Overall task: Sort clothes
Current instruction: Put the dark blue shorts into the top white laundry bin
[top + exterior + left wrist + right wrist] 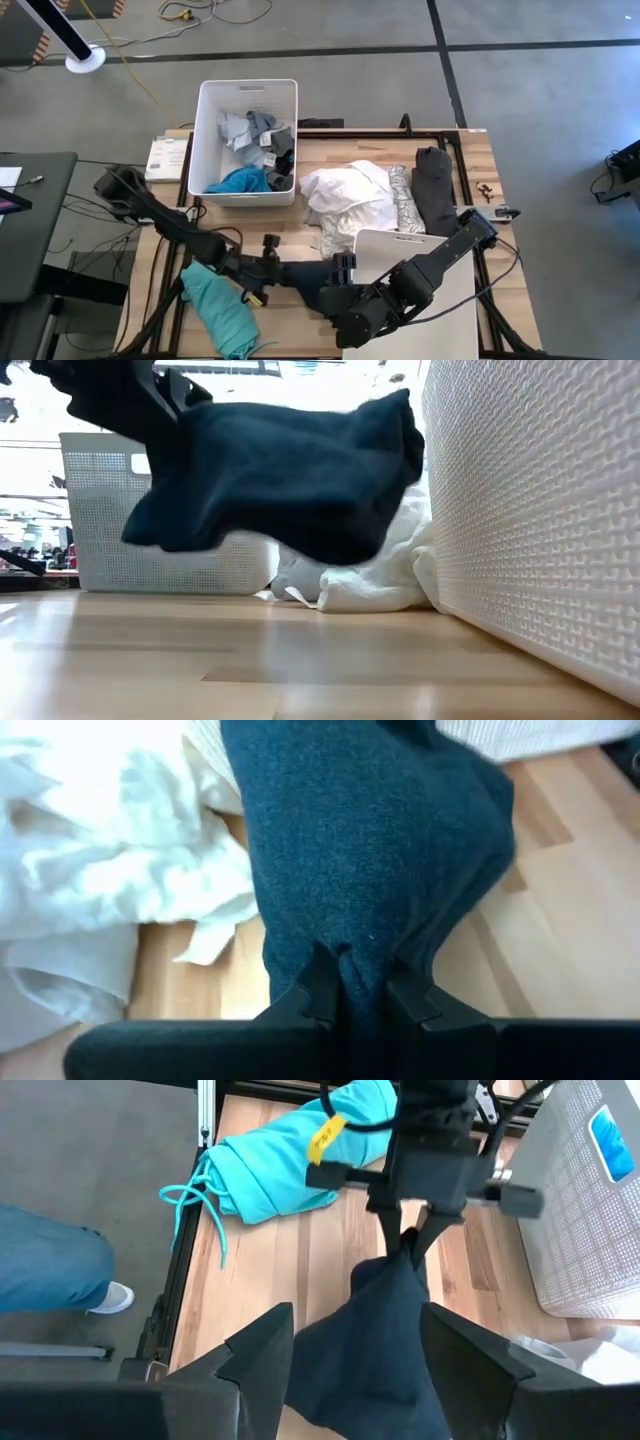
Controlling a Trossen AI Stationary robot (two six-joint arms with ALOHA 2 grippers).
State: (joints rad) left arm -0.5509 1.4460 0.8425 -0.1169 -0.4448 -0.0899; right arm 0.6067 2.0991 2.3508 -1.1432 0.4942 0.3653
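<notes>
The left gripper (410, 1240) is clamped on a dark blue-grey knit garment (370, 850), its two fingers pinched together on a bunched fold. The cloth hangs clear of the wooden worktop (300, 660), near the front edge, just left of centre. The right gripper (355, 1355) sits just beside it with its fingers spread apart on either side of the hanging cloth, not closed on it.

Judging by this, the step in hand is a lift of one garment out of the pile, possibly with a handover between the arms. The next move would call for carrying the cloth to a bin with its loose tail clear of the worktop, or for the right fingers to close on it before the left lets go.

A teal drawstring garment (220, 305) lies at the front left corner, partly over the edge. A heap of white fabric (350, 200) sits at the worktop's centre, touching a grey-white patterned piece (402, 205), with a dark grey garment (433, 185) just beside that, toward the right edge.

A white perforated plastic bin (207, 120) stands at the back left corner. It holds a blue garment (240, 181), pale grey-white pieces and something dark. A second white bin (450, 310) stands at the front right; the right arm crosses over it, and its contents cannot be made out.
</notes>
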